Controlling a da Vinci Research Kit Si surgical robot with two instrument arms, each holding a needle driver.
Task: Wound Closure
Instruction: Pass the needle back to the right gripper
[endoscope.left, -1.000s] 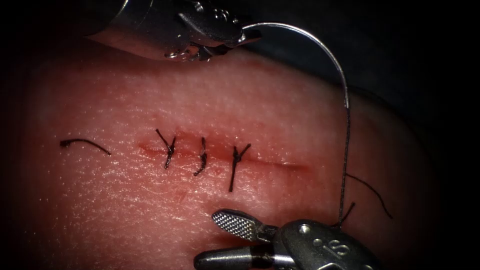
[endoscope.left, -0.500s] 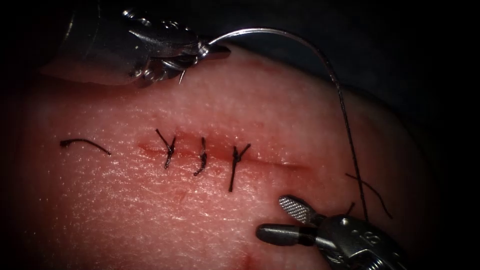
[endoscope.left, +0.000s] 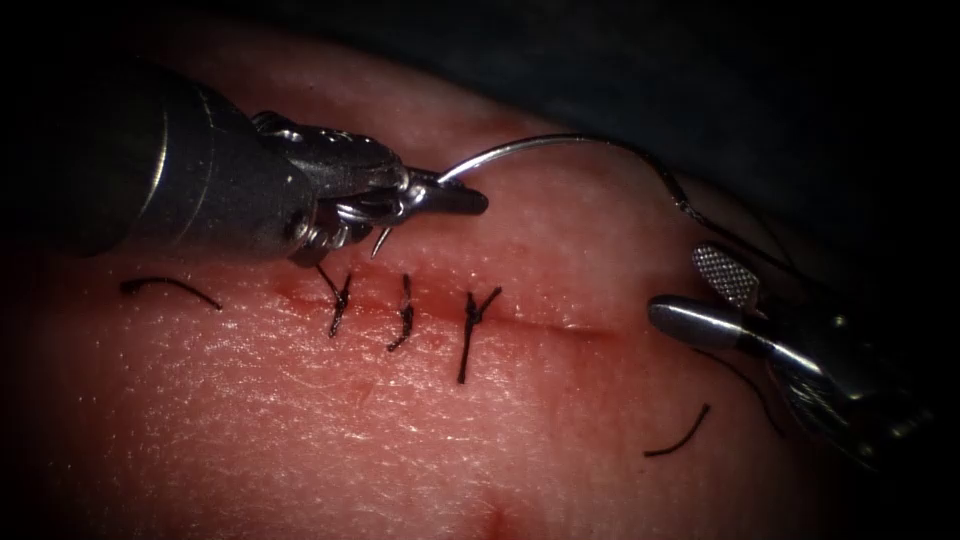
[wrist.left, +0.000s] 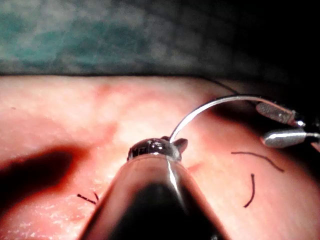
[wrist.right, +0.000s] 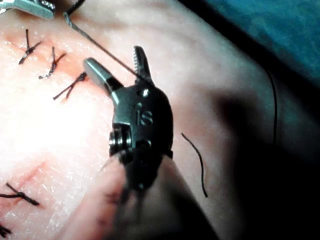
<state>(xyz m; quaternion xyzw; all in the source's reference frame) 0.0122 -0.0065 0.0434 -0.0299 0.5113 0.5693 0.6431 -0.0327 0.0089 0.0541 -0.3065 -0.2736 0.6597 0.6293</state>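
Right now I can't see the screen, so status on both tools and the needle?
Left end effector shut on needle near its tip, clear of tissue. Right end effector open, holding nothing, at the cut's right end. Thread trails past it.

Dim, heavily vignetted endoscope view, glare on the tissue (endoscope.left: 300, 400), deep tool shadows in both wrist views.

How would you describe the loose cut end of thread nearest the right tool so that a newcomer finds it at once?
Start at the cut in the tissue and go past its right end. Below the right tool's open jaws lies a short curved thread piece, flat, tied into nothing, unlike the three knotted stitches.
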